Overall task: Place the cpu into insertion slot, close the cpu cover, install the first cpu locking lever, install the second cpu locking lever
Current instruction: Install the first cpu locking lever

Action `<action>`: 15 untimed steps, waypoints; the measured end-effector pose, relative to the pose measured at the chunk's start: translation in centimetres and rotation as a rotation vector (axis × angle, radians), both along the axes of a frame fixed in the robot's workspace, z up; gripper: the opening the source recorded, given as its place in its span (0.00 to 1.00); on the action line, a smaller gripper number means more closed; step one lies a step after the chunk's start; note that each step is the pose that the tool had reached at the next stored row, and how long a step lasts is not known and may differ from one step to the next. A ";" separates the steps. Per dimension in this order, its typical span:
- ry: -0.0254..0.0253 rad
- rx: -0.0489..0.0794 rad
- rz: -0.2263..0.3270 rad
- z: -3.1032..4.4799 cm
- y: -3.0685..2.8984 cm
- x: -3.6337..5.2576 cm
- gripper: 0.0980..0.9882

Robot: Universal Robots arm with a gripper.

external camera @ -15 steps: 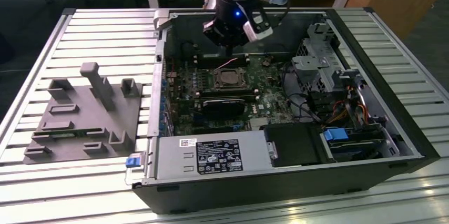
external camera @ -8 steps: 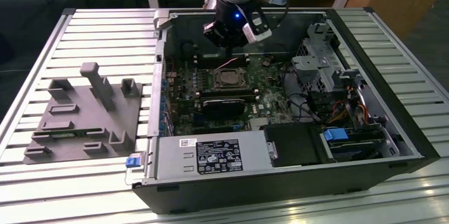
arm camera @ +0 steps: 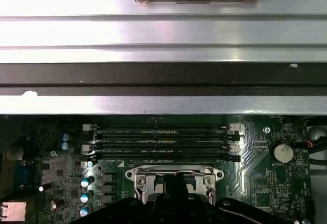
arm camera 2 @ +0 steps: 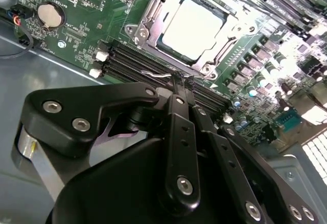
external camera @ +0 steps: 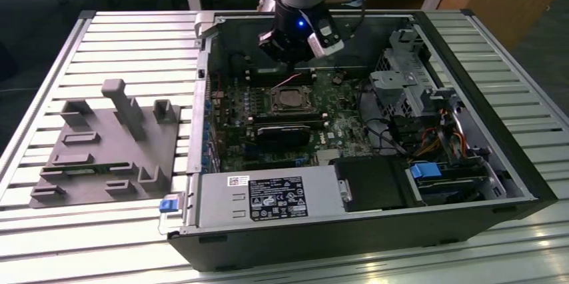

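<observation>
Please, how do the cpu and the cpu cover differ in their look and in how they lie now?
The cpu is a solid, pale, smooth square; the cpu cover is a thin silvery metal frame with a square cut-out. The cpu lies inside, showing through the opening; the cpu cover lies down around it, framing its edges. Both are flat in the socket on the green motherboard, and the gripper holds neither.

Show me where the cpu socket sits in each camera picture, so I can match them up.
Exterior view: the cpu socket lies mid-motherboard, just below the claw.
Second wrist view: it sits near the top centre, cpu cover framing the cpu, beyond the claw's fingers.
First wrist view: only its edge shows, low in the picture.
Shared landmark: the black memory slots beside the socket, in both wrist views.
</observation>
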State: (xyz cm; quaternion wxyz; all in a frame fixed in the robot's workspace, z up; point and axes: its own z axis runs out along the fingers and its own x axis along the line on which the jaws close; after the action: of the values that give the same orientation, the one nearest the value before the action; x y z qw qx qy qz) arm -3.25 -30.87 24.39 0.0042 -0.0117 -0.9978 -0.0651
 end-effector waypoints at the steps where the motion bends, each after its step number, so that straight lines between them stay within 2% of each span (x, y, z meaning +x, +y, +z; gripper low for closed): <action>1: -0.0001 0.000 0.000 -0.10 0.03 0.01 0.01; 7: -0.0001 0.000 0.000 -0.32 0.15 0.02 0.01; 15: -0.0001 0.000 0.001 -0.90 0.85 0.11 0.01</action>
State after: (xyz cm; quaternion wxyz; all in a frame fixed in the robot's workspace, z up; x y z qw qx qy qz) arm -3.14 -30.02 23.49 0.0042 -0.0112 -0.9978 -0.0653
